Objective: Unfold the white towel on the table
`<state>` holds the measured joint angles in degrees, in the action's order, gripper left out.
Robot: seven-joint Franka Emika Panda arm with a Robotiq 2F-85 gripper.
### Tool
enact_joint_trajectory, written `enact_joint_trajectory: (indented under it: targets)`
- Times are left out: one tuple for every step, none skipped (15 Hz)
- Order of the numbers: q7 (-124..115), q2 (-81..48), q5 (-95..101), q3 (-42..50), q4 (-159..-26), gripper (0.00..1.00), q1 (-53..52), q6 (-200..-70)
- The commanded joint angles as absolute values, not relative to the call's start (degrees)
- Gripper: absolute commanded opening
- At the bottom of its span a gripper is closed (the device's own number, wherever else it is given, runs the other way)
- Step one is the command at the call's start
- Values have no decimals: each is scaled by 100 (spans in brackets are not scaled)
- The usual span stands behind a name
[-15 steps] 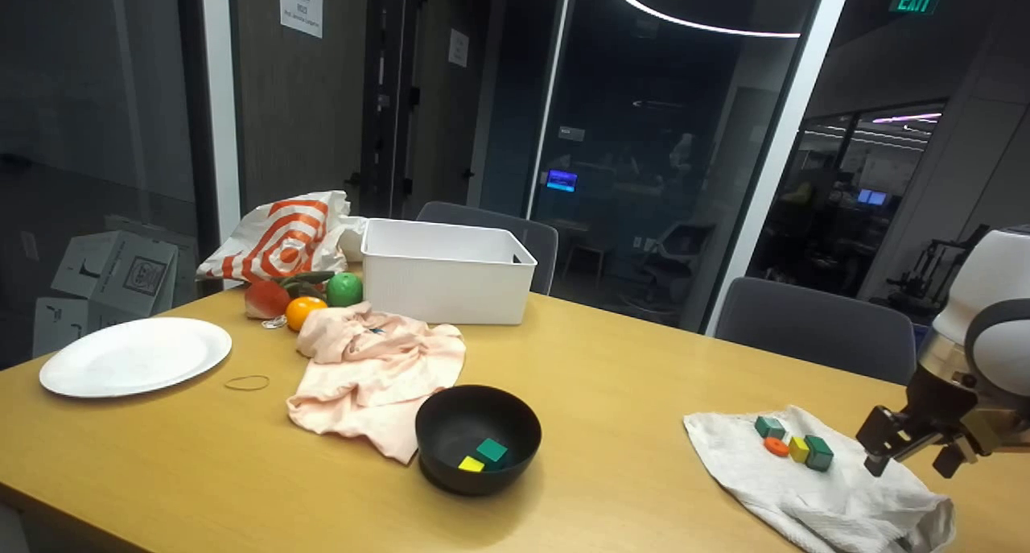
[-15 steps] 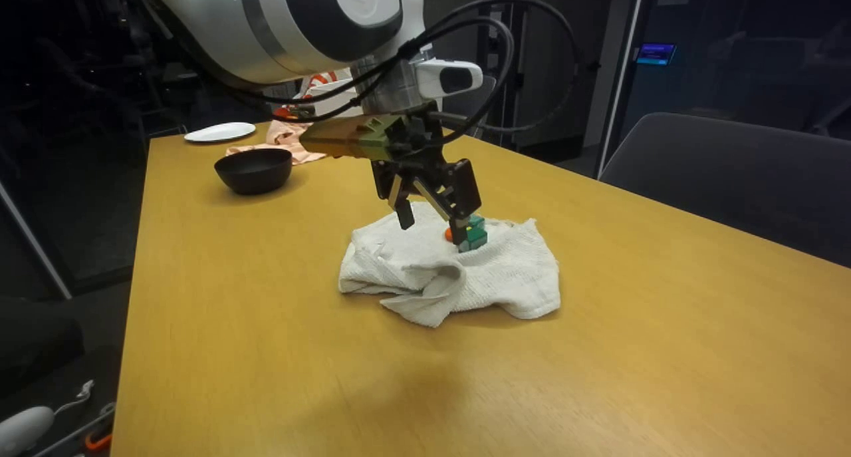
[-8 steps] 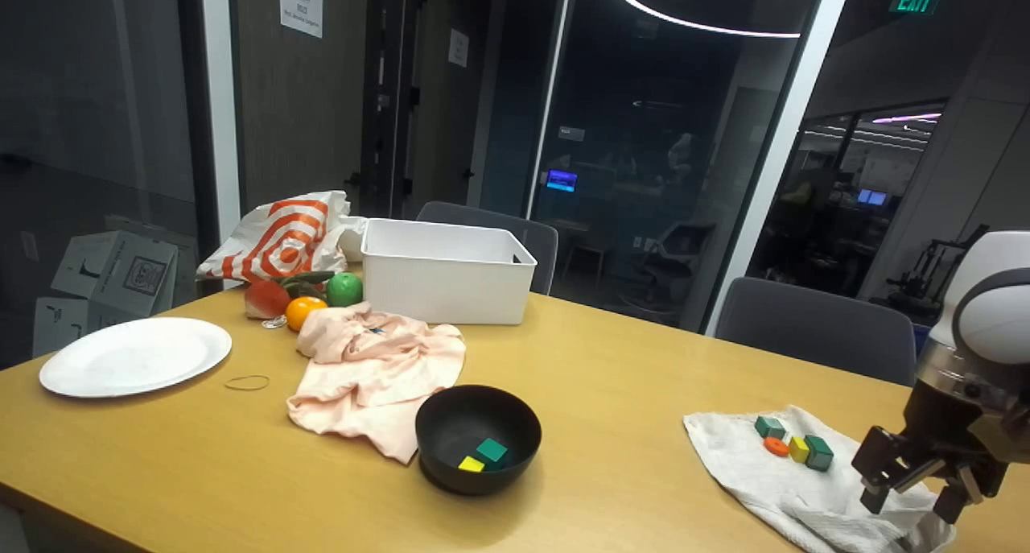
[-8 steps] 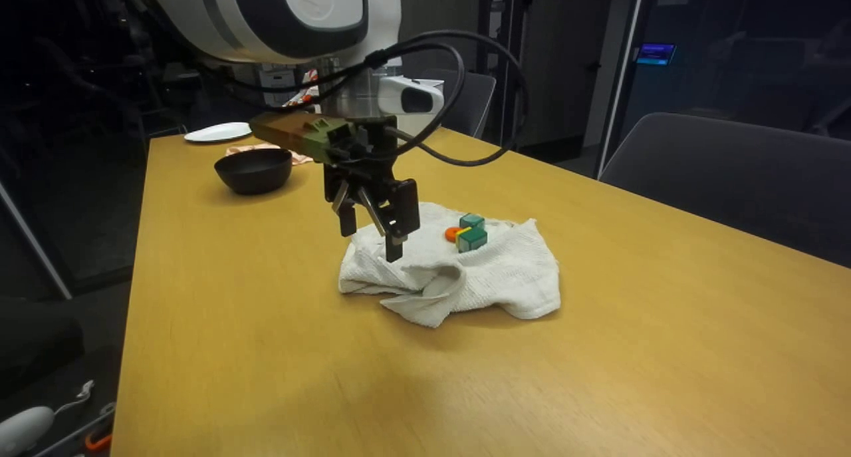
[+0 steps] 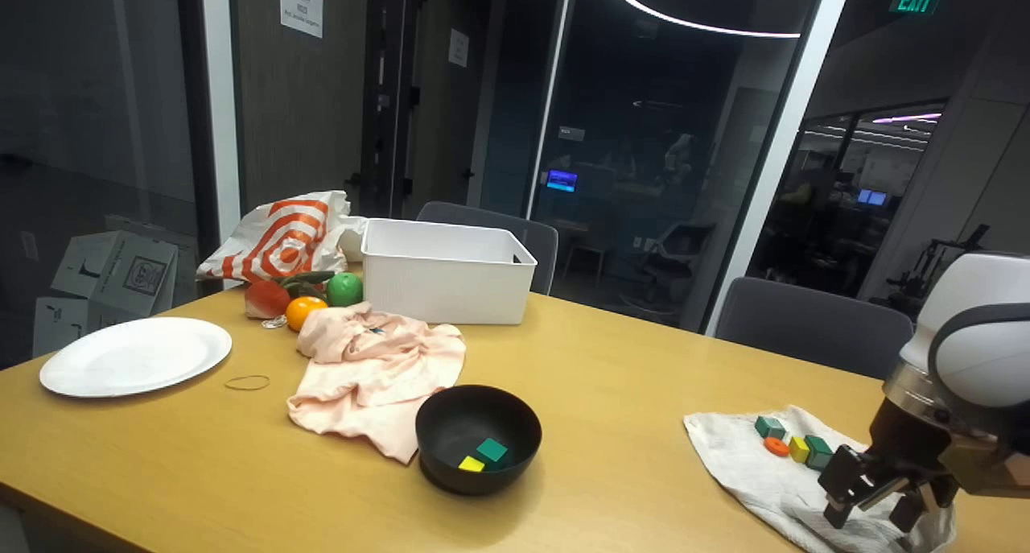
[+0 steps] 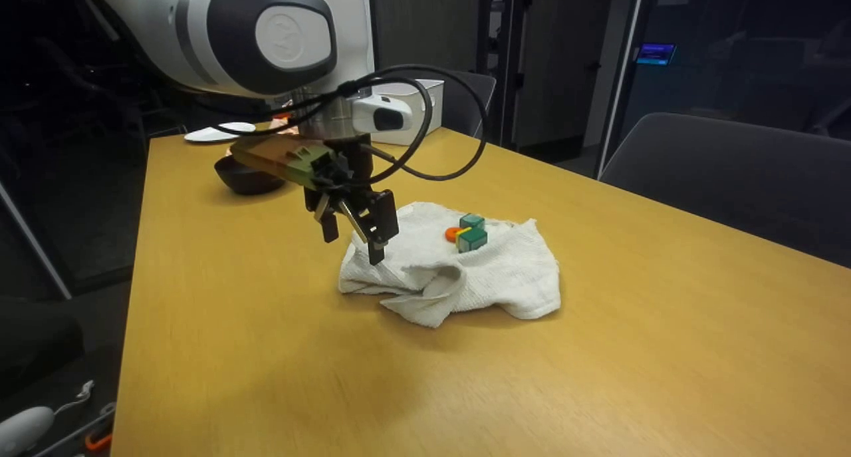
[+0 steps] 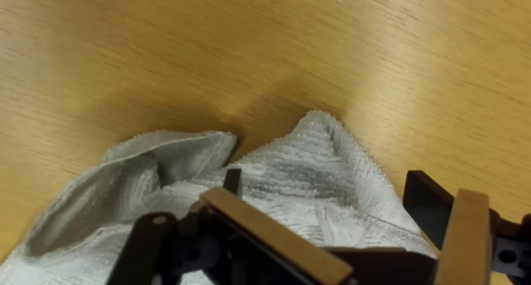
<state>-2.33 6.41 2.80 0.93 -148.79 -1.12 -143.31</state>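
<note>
The white towel [image 6: 505, 277] lies crumpled on the table, with a raised curled fold on one side. It shows in both exterior views [image 5: 744, 460]. Two green blocks [image 6: 473, 239], a yellow block [image 5: 798, 449] and an orange ring [image 5: 776, 447] rest on it. My gripper [image 6: 354, 243] is open and empty, just above one end of the towel, away from the blocks. In the wrist view, a pointed towel corner [image 7: 303, 160] lies between and beyond the open fingers [image 7: 330, 193]. The curled fold [image 7: 124, 181] is left of them. Contact with the cloth cannot be told.
A black bowl [image 5: 523, 424] with blocks inside stands farther along the table. Beyond it are a peach cloth [image 5: 378, 368], a white bin [image 5: 447, 291], a white plate [image 5: 137, 358], toy produce [image 5: 306, 311] and a bag [image 5: 282, 239]. Chairs [image 5: 813, 328] stand along the table's side.
My gripper has moved from above the blocks to the towel's end, toward the left in the exterior view behind the arm, and has come lower. It stays open. The towel and blocks have not moved.
</note>
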Motion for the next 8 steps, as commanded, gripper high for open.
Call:
enact_joint_trajectory:
  targets:
    - [-68,462,143,41,-14993,100,-106,-14889]
    - [-56,409,143,42,-14994,100,-101,-14977]
    - [-14,356,100,53,-14995,100,-97,-15068]
    - [61,320,104,59,-15017,99,-94,-15208]
    - [89,300,79,59,-15034,74,-94,-15308]
    - [150,289,37,55,-15053,74,-100,-15390]
    - [207,284,6,50,-15074,68,-106,-15471]
    - [230,273,-16,46,-15089,59,-105,-15550]
